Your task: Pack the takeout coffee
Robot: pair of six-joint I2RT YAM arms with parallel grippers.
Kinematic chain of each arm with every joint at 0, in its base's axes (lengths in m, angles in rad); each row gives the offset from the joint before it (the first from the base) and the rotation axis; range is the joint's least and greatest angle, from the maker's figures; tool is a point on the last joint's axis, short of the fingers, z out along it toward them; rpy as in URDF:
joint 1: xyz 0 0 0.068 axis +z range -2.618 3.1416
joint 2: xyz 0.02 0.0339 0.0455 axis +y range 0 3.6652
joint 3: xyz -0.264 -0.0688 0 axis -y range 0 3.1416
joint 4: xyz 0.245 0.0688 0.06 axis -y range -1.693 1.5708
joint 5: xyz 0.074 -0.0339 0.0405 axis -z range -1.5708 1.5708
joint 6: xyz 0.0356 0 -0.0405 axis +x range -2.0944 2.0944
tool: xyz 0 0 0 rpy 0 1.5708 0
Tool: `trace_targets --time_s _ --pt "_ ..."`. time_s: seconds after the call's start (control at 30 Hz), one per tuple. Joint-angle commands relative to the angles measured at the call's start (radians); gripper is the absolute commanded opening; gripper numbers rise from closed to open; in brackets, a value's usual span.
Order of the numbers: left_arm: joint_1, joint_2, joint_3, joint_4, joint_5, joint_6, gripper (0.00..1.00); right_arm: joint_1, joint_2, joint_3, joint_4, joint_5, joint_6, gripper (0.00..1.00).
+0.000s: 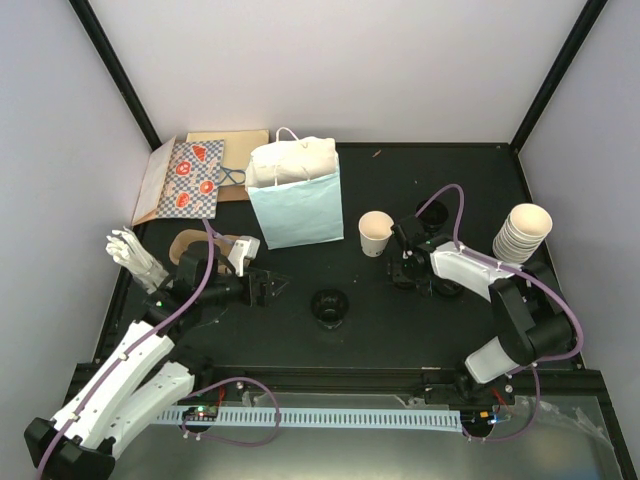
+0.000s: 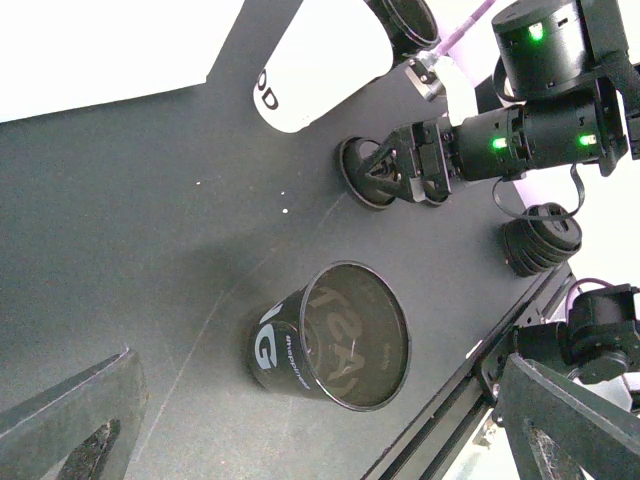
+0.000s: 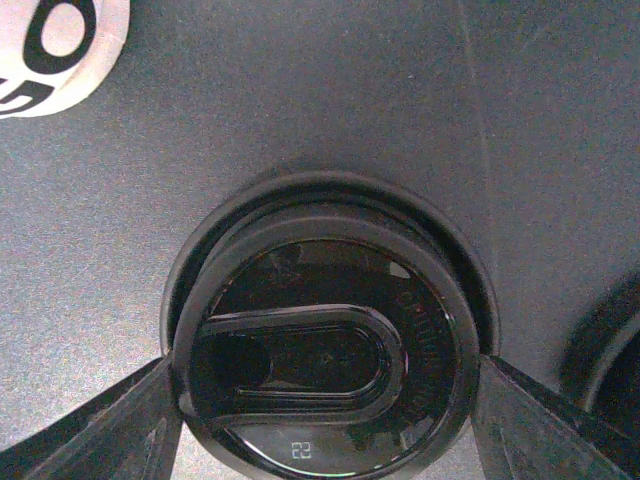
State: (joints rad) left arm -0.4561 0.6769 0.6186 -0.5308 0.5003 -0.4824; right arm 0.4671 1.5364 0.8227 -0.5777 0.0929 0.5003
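Note:
A cream-white takeout coffee cup stands open, without a lid, right of the light blue paper bag. Just right of that cup, my right gripper is low over the table. Its fingers press both sides of a round black lid that sits over a second dark ring. A black printed cup stands open at the table's middle. My left gripper is open, left of the black cup and apart from it.
A stack of cream cups stands at the right. A black cup stands behind the right gripper. A brown cup carrier, a patterned bag and a white bundle sit at the left.

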Motion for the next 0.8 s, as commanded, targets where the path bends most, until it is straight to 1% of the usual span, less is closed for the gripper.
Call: trace_targets --time_s 0.0,0.17,0.53,0.77 --pt "-0.006 0.003 0.039 -0.009 -0.007 0.014 0.99 -0.01 0.012 0.017 0.021 -0.002 0.008 0.77" --pt "-0.006 0.003 0.04 -0.012 -0.008 0.015 0.99 -0.01 0.0 0.015 0.015 -0.002 0.002 0.73" --pt "-0.006 0.017 0.038 0.003 -0.003 0.011 0.99 -0.01 -0.12 0.011 -0.052 0.005 -0.003 0.72" --pt "-0.005 0.017 0.036 0.002 -0.003 0.011 0.99 0.009 -0.211 0.03 -0.109 -0.039 -0.015 0.72"
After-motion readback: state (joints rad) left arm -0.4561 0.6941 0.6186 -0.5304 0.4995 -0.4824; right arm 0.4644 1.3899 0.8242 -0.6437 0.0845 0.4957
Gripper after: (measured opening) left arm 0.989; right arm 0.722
